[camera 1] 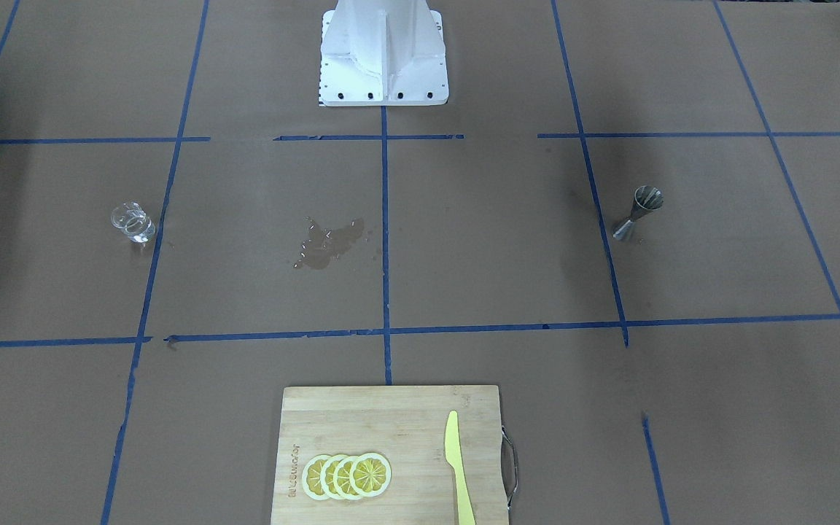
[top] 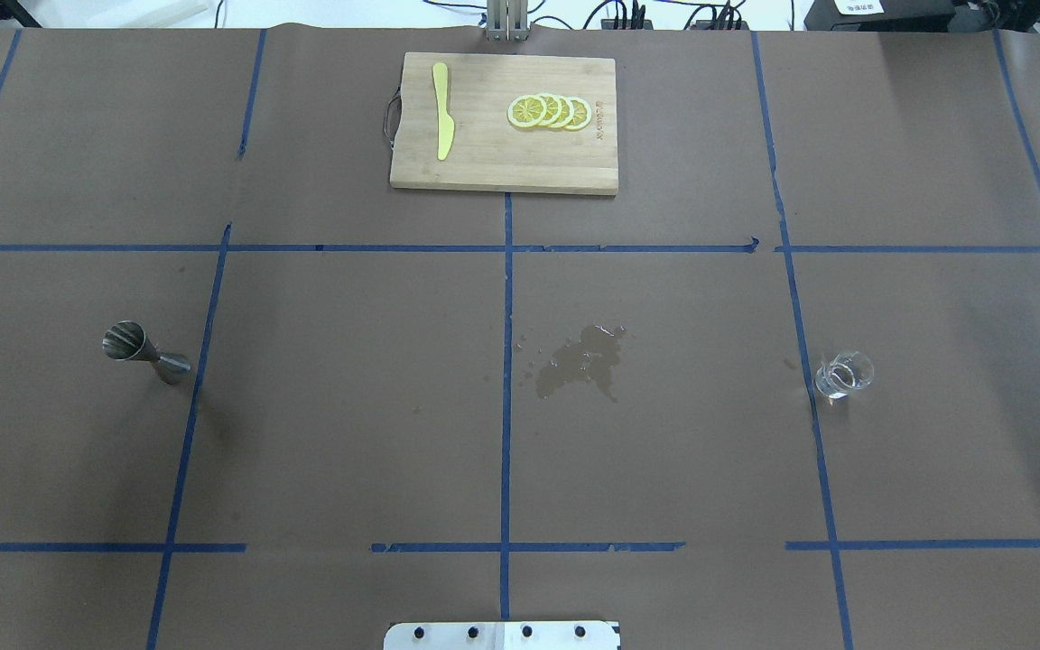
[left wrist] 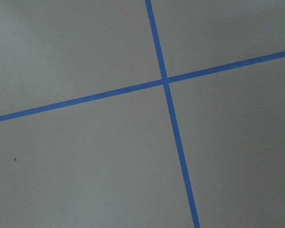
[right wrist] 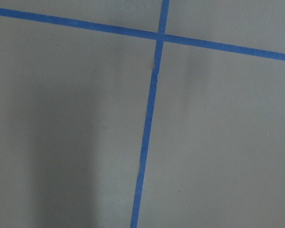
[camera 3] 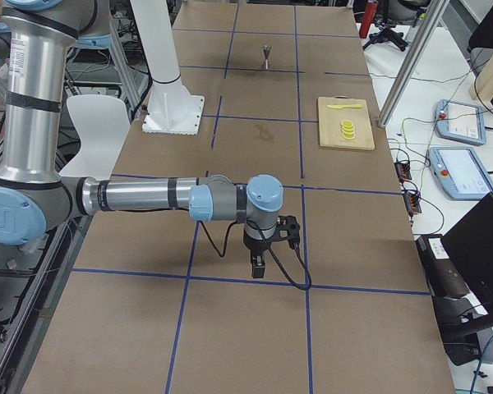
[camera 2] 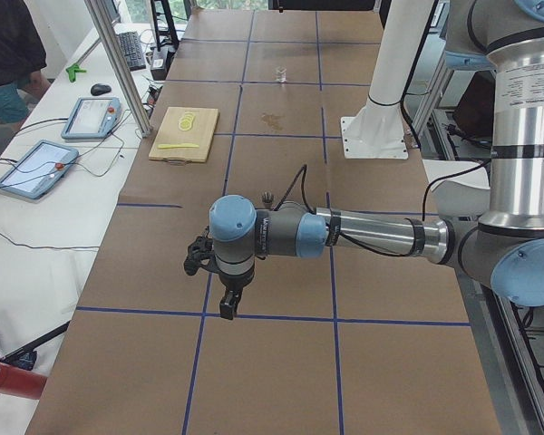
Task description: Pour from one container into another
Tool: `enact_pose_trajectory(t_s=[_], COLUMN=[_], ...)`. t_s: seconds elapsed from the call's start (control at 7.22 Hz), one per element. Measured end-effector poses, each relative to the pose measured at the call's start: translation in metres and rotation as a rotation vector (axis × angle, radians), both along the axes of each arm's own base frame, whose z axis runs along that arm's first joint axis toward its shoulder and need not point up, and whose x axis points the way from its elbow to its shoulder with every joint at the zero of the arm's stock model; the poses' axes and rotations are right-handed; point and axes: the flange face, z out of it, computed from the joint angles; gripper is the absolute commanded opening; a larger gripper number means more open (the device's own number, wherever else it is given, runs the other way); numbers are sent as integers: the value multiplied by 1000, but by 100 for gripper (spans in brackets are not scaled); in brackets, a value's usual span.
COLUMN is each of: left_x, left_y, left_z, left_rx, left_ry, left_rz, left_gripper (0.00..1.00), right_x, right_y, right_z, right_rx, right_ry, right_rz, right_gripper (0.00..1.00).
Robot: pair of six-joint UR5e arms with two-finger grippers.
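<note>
A steel jigger (camera 1: 637, 213) (top: 145, 352) stands upright on the brown paper on my left side. Far from it, on my right side, stands a small clear glass (camera 1: 133, 222) (top: 843, 375). Neither gripper is near them. My left gripper (camera 2: 227, 304) hangs over a blue tape crossing at the table's left end and shows only in the exterior left view. My right gripper (camera 3: 257, 267) hangs over the right end and shows in the exterior right view and at the top edge of the exterior left view. I cannot tell whether either is open or shut. Both wrist views show only paper and tape.
A wet spill (camera 1: 329, 244) (top: 579, 361) marks the paper near the middle. At the far edge lies a wooden cutting board (camera 1: 391, 423) (top: 484, 158) with several lemon slices (top: 549, 111) and a yellow knife (top: 441, 122). The robot's white base (camera 1: 383, 51) is at the near edge.
</note>
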Motion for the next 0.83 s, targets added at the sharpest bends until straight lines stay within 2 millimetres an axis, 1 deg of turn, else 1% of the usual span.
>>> enact_pose_trajectory(t_s=[0.28,0.55,0.69,0.83], left_x=[0,0,2,3], left_y=[-1,-3,-6,-10], left_z=[0,-5,-6,-10], left_rx=[3,12,20,45], left_ry=[-1,0,2,6], left_rz=[1,2,2,2], left_gripper=[100,100,100,100], right_x=[-6,-15,-20,-23], right_y=[0,0,-5,-17], right_z=[0,2,-4,-18], right_rx=[-1,-7,5,35], right_ry=[0,-1,-2,-2], right_rz=[-13,-31,-40,-43], right_gripper=[100,100,100,100])
